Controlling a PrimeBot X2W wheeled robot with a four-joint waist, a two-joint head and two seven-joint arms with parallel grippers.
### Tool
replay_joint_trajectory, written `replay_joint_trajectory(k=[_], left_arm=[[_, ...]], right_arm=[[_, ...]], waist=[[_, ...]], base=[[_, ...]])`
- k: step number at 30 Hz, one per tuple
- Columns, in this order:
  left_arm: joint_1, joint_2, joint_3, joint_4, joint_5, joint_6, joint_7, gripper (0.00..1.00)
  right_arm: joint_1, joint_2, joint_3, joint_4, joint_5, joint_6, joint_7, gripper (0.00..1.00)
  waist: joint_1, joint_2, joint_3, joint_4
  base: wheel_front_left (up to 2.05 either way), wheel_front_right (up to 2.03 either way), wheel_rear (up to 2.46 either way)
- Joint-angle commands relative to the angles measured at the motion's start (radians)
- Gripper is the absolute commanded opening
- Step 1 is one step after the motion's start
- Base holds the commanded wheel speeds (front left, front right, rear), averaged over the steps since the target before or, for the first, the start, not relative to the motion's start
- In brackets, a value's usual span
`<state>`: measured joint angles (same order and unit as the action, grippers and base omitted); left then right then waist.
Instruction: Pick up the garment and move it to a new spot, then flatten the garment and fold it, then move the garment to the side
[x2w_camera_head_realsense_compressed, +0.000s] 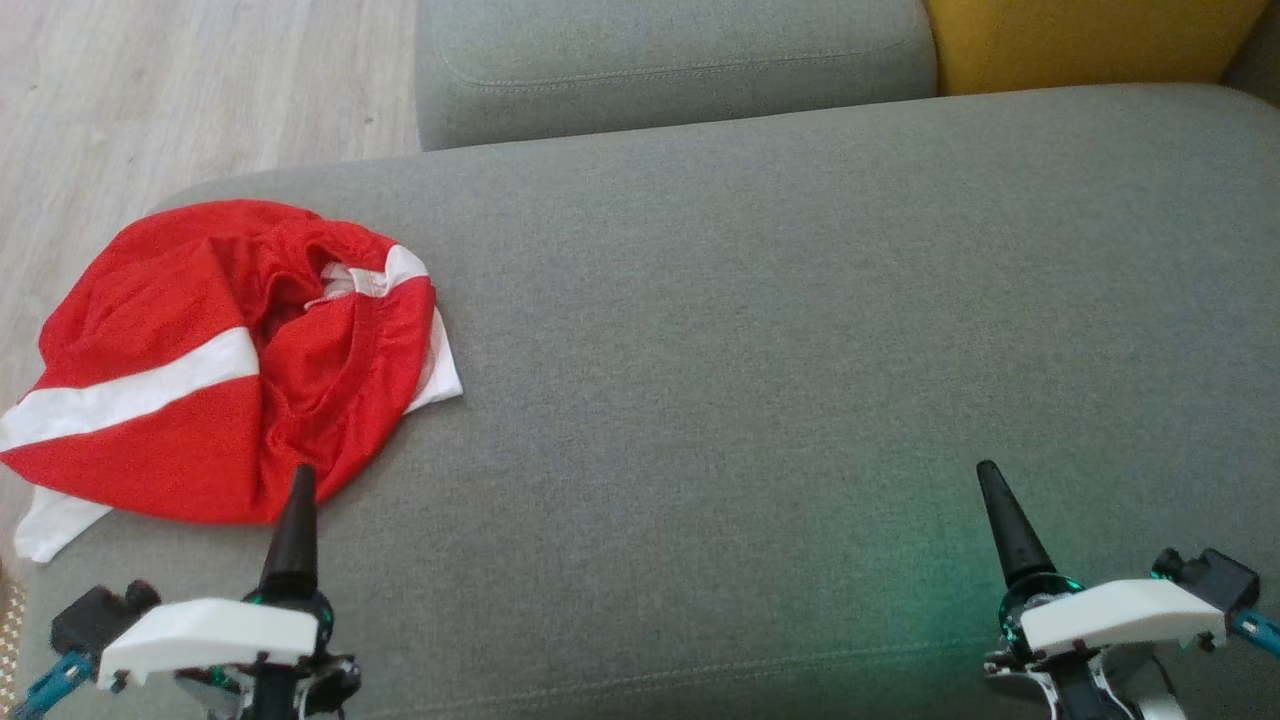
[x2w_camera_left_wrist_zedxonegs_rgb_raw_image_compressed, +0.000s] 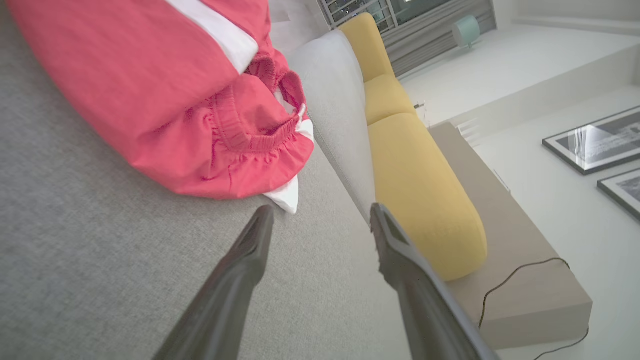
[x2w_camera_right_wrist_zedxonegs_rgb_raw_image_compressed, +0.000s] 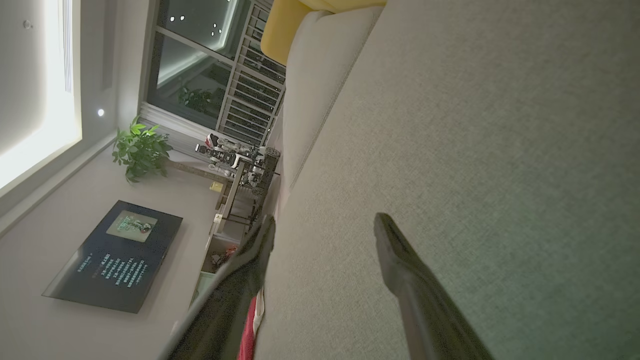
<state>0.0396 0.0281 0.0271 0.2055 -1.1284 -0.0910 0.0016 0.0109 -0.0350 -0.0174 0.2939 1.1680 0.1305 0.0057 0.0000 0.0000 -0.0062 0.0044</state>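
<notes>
Garment (x2w_camera_head_realsense_compressed: 200, 360): red with a white band, crumpled in a heap at the left end of the grey seat cushion (x2w_camera_head_realsense_compressed: 750, 350), not in either grip. Left gripper (x2w_camera_left_wrist_zedxonegs_rgb_raw_image_compressed: 322, 212) has its fingers (x2w_camera_left_wrist_zedxonegs_rgb_raw_image_compressed: 235, 280) spread with nothing between them. In the left wrist view the tips sit just short of the garment's white corner (x2w_camera_left_wrist_zedxonegs_rgb_raw_image_compressed: 287, 200), and contact isn't visible. In the head view the one visible left finger tip overlaps the garment's near red hem. Right gripper (x2w_camera_right_wrist_zedxonegs_rgb_raw_image_compressed: 325, 220) has its fingers (x2w_camera_right_wrist_zedxonegs_rgb_raw_image_compressed: 415, 290) spread too and empty, over bare cushion at the near right, well apart from the garment. Edges: the garment's left side lies across the cushion's left edge, with white fabric poking out at the near-left corner toward the wood floor (x2w_camera_head_realsense_compressed: 150, 90). The elastic waistband opening faces up and toward the back, and the white band runs diagonally across the front. Open room: from the garment's right side the cushion is bare fabric all the way across to the right, and from the front seam back to the grey back cushion (x2w_camera_head_realsense_compressed: 670, 60). A yellow cushion (x2w_camera_head_realsense_compressed: 1080, 40) sits behind at the far right. There's a faint green tint on the fabric beside the right gripper.
</notes>
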Motion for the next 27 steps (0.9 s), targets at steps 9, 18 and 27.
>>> replay_joint_trajectory(k=[9,18,27], left_arm=[[-0.029,0.053,-0.061,-0.085,0.161,0.074,-0.036,1.00],[-0.029,0.094,-0.121,-0.113,0.272,0.148,-0.062,1.00],[-0.031,0.131,-0.172,-0.133,0.370,0.218,-0.089,1.00]], right_arm=[[-0.041,-0.007,0.036,-0.072,-0.174,0.000,-0.038,1.00],[-0.042,-0.008,0.062,-0.093,-0.277,0.000,-0.065,1.00],[-0.040,-0.009,0.070,-0.110,-0.365,0.000,-0.091,1.00]], waist=[[0.0000,0.0000,-0.006,0.005],[0.0000,0.0000,-0.007,0.008],[0.0000,0.0000,-0.007,0.013]], base=[[0.00,0.00,0.00],[0.00,0.00,0.00],[0.00,0.00,0.00]])
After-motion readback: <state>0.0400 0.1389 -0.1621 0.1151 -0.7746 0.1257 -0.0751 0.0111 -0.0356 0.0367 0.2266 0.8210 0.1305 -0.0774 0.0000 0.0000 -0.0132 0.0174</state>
